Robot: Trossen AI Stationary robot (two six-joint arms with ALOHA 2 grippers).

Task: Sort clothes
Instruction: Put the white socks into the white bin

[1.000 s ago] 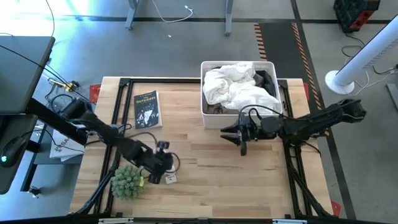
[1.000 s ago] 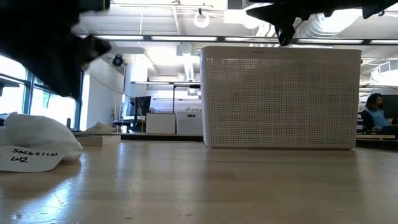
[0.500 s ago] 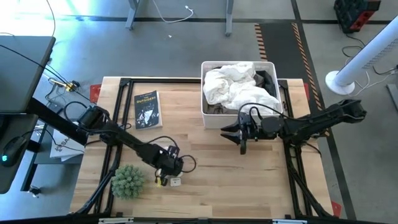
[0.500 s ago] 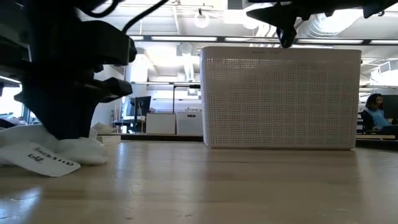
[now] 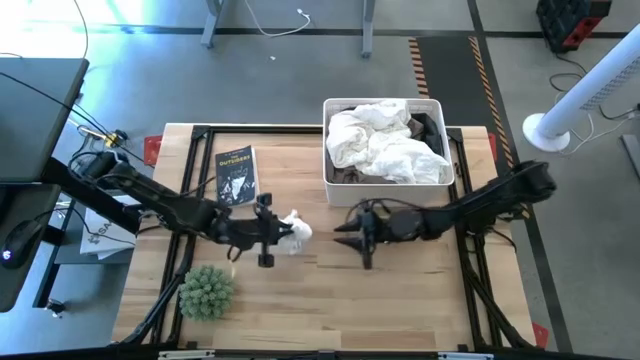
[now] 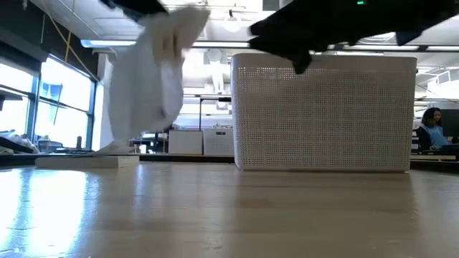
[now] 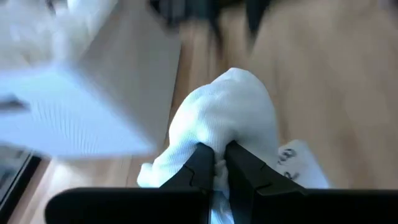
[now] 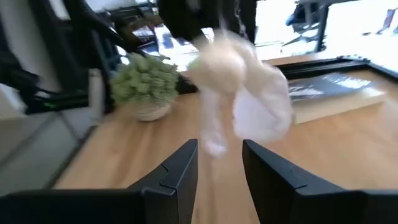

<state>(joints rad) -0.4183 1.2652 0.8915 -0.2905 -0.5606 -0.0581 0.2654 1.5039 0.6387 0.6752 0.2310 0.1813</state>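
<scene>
The left gripper (image 5: 278, 231) is pinched shut on a small white garment (image 5: 294, 229), lifted clear of the wooden table (image 5: 330, 300) between the plant (image 5: 206, 291) and basket, probably carrying it for sorting. Facing it, the right gripper (image 5: 345, 233) hangs with fingers spread and empty, seemingly ready to receive it. More white clothes (image 5: 380, 140) fill the white basket (image 5: 384, 179). A book (image 5: 236, 176) lies nearby; an office room lies behind.

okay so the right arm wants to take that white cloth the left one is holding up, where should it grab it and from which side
Probably the loose lower part of the white cloth, which hangs clear of the table below the left pincer, shut on its bunched top. The right pincer is open and faces it across the gap, so coming straight in level from its own side looks best, closing its fingers across the drape.
</scene>
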